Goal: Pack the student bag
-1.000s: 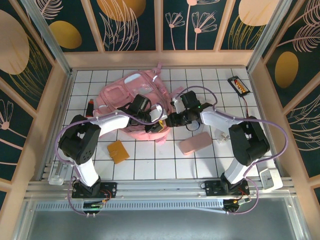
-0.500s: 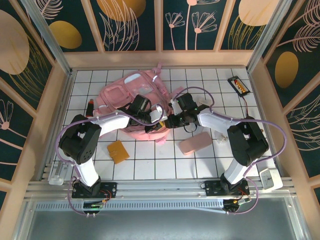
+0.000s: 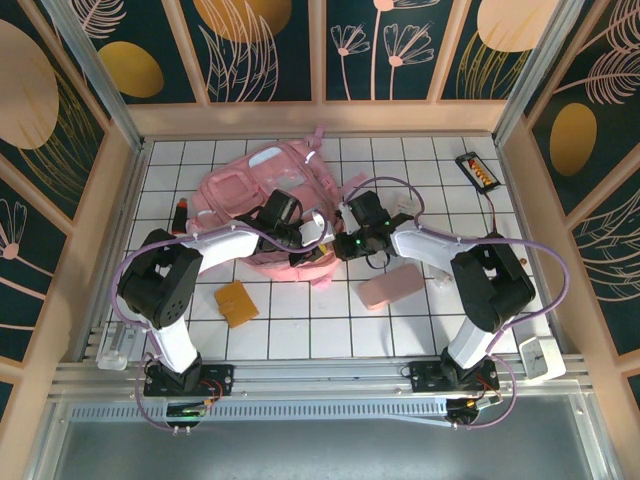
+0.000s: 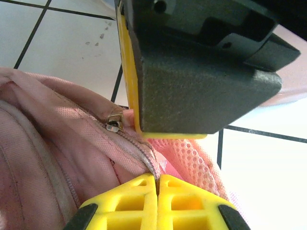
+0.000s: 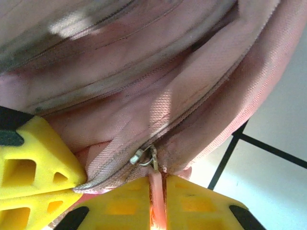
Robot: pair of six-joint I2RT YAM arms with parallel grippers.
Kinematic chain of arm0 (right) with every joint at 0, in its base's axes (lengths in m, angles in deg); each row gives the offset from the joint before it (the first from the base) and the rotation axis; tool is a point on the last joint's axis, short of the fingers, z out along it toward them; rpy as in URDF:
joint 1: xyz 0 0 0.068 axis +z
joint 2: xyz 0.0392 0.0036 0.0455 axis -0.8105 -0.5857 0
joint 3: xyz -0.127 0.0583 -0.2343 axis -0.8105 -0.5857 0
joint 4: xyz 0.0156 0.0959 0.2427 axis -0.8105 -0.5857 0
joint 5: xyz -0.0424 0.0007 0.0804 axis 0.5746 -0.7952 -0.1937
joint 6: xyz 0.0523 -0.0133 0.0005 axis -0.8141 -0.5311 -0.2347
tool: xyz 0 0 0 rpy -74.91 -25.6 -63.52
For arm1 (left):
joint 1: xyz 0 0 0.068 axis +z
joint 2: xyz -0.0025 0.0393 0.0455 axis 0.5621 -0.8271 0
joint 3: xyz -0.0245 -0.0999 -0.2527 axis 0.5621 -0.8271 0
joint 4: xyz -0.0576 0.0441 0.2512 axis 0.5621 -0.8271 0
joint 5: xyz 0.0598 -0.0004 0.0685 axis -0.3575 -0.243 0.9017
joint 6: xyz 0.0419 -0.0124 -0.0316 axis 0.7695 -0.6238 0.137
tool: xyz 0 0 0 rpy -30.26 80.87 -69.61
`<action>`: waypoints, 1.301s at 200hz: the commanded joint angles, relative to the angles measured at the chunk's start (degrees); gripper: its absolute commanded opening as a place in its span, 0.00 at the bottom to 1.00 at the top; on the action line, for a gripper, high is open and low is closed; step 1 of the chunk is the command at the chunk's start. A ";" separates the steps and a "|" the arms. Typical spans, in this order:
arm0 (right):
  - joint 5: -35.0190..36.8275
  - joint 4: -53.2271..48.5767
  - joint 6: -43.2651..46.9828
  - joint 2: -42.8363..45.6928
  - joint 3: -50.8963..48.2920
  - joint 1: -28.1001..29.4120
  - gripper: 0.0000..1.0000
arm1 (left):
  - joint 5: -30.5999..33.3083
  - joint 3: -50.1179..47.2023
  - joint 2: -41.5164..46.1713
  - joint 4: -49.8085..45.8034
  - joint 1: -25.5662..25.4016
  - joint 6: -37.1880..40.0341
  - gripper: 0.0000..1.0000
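The student bag (image 3: 250,185), a big soft pink backpack, lies at the back left of the tiled table. Both grippers meet at its near right corner. My left gripper (image 3: 318,248) is shut on the bag's zip edge (image 4: 152,168), the fabric pinched between its yellow fingertips (image 4: 158,178). My right gripper (image 3: 337,245) is shut on the pink pull tab (image 5: 157,191) of the metal zip slider (image 5: 144,157). That slider (image 4: 114,122) also sits just beside the right gripper's dark body (image 4: 201,72) in the left wrist view. The zip runs closed up across the bag from the slider.
A small flat pink case (image 3: 390,288) lies just right of the grippers, an orange square item (image 3: 236,302) in front of the bag. A red and black stick (image 3: 180,212) is left of the bag, a black and orange object (image 3: 477,170) at the back right.
My right gripper has stayed at the bag's corner and shut on the zip pull. My left gripper has shut on the zip edge and stayed in place.
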 commanded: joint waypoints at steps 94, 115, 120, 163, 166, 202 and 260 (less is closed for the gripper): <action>-13.91 -7.36 11.60 -0.85 3.99 -9.78 0.00 | 2.72 -7.86 8.19 -2.09 -0.09 10.37 0.00; -13.90 -7.67 14.28 -0.66 3.41 -11.79 0.00 | 6.22 -7.87 9.50 -3.70 -0.10 13.66 0.00; -14.01 -7.07 14.37 -0.33 3.08 -12.21 0.00 | 7.09 -7.70 9.67 -4.38 -0.12 14.60 0.00; -6.19 -1.80 9.58 1.77 0.40 -14.37 0.00 | 14.27 -8.77 13.80 -5.71 0.89 22.99 0.00; -5.58 -1.49 9.25 2.07 0.23 -14.41 0.00 | 14.23 -8.95 14.17 -5.61 1.16 23.35 0.00; -0.45 3.06 6.27 6.25 -2.88 -15.03 0.00 | 14.93 -9.45 17.42 -4.86 3.75 26.88 0.00; 4.88 6.14 4.40 6.72 -4.32 -15.70 0.00 | 12.91 -11.89 21.68 -4.32 4.55 34.56 0.00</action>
